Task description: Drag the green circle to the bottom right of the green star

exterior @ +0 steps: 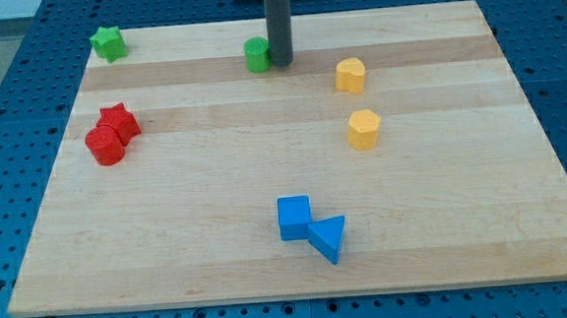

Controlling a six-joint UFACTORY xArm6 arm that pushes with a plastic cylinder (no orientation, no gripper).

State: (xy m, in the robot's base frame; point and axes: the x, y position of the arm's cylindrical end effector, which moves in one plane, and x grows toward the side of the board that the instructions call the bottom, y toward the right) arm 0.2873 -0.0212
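My tip (281, 62) sits seemingly touching the green circle (256, 55) on its right; no pincer here; light, rigid, probably slides easily leftward toward the green star (108, 42).

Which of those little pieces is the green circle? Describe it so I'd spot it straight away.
Start at the wooden board and look along its top edge, near the middle, where the dark rod comes down. The green circle sits just to the view's left of my tip, touching or nearly so. The only other green piece, the green star, is spiky and sits in the top-left corner.
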